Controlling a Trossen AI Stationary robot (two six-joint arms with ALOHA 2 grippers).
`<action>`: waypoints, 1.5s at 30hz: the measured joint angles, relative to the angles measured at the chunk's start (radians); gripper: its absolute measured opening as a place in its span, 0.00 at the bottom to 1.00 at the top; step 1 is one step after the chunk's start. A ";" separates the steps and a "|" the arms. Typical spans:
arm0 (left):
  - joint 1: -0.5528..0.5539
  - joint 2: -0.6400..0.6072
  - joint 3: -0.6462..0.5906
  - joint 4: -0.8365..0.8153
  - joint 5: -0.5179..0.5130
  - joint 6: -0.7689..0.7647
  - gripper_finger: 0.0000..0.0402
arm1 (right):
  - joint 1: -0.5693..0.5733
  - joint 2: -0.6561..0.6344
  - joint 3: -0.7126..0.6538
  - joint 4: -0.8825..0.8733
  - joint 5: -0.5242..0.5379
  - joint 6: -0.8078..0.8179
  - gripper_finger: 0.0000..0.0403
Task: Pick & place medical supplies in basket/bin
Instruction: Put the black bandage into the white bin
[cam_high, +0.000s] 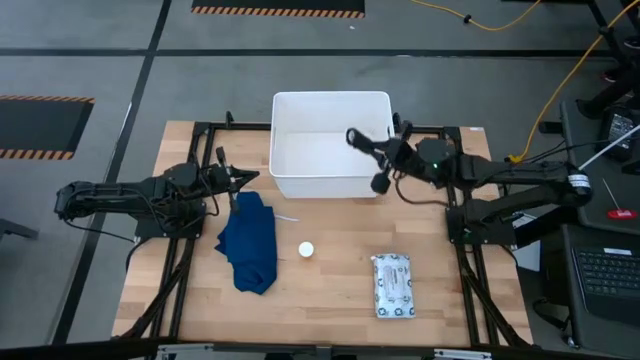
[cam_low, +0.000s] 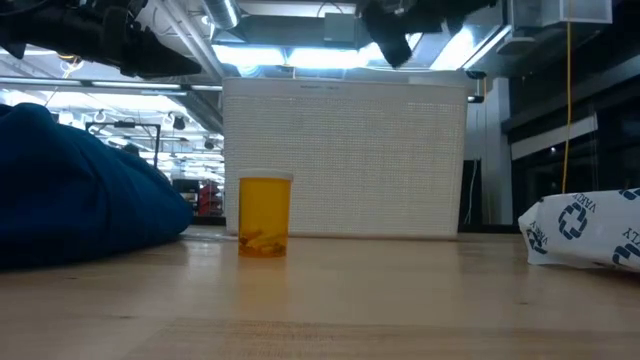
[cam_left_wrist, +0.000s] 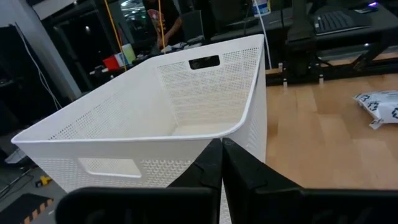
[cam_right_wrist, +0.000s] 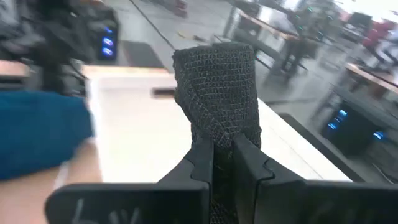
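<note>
My right gripper (cam_high: 368, 146) hangs over the right part of the white bin (cam_high: 330, 186), shut on a small black cylinder (cam_right_wrist: 216, 81) with a woven surface. My left gripper (cam_left_wrist: 222, 167) is shut with nothing in it, near the bin's near-left corner (cam_left_wrist: 239, 127). The dark blue cloth (cam_high: 250, 242) lies crumpled on the table, left of centre. The orange bottle with a white cap (cam_low: 265, 215) stands upright to the right of the cloth. The printed packet (cam_high: 392, 286) lies flat at the near right. My right gripper pinches the black cylinder's side wall, at one end (cam_right_wrist: 219, 138), between its two fingers. The fingers reach in from the table's right, about level. The rest of the cylinder sticks out past the fingertips. It is lifted clear, above the bin's inside (cam_right_wrist: 143, 124).
The bin (cam_low: 345, 160) stands at the table's far middle, its tall perforated walls rising between the two arms. Bare wood lies between the bottle (cam_high: 306, 249) and the packet (cam_low: 585, 232). Black frame rails run along both sides of the table.
</note>
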 joint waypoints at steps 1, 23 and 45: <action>0.000 0.000 0.000 0.000 0.000 0.000 0.01 | -0.023 0.004 0.000 -0.006 0.000 -0.002 0.07; 0.000 0.000 0.000 -0.002 0.000 0.018 0.01 | -0.342 0.337 0.588 -0.728 -0.316 -0.037 0.07; 0.000 0.000 0.000 -0.007 0.000 0.018 0.01 | -0.412 0.583 0.657 -0.828 -0.343 -0.061 0.05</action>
